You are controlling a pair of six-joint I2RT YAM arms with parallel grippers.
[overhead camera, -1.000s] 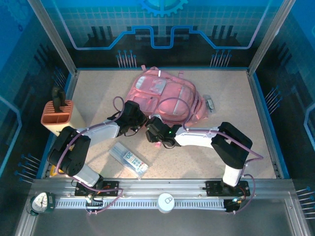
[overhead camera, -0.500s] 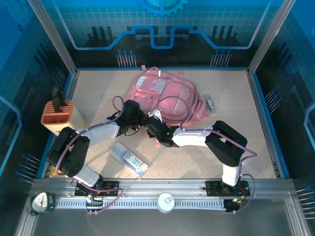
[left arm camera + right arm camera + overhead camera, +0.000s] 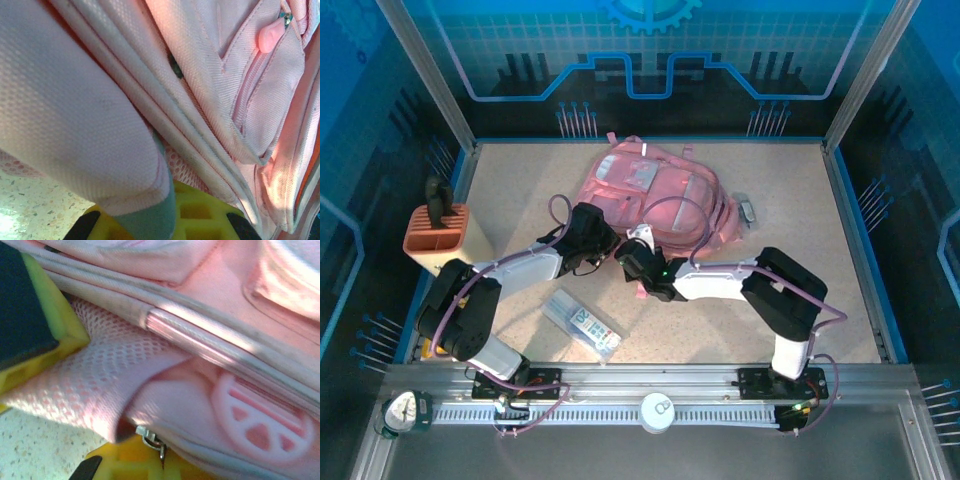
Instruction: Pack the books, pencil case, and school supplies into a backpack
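The pink backpack (image 3: 655, 195) lies flat in the middle of the table. My left gripper (image 3: 604, 240) is at its near left edge, shut on a fold of pink fabric with a teal lining (image 3: 150, 210). My right gripper (image 3: 638, 250) is beside it at the near edge, shut on the backpack's fabric by a metal zip slider (image 3: 150, 436). The left gripper's yellow finger (image 3: 30, 325) shows in the right wrist view, pressed against pink mesh (image 3: 85, 385). The pale pencil case (image 3: 582, 323) lies on the table in front of the left arm, free of both grippers. The books are out of view.
An orange slotted holder (image 3: 435, 232) with a dark item standing in it is at the left wall. A small grey object (image 3: 748, 210) lies just right of the backpack. Bare table (image 3: 840, 300) stretches to the right of the right arm.
The right gripper has closed from part open to shut and has edged forward onto the backpack's near edge. The left gripper has stayed shut in place.
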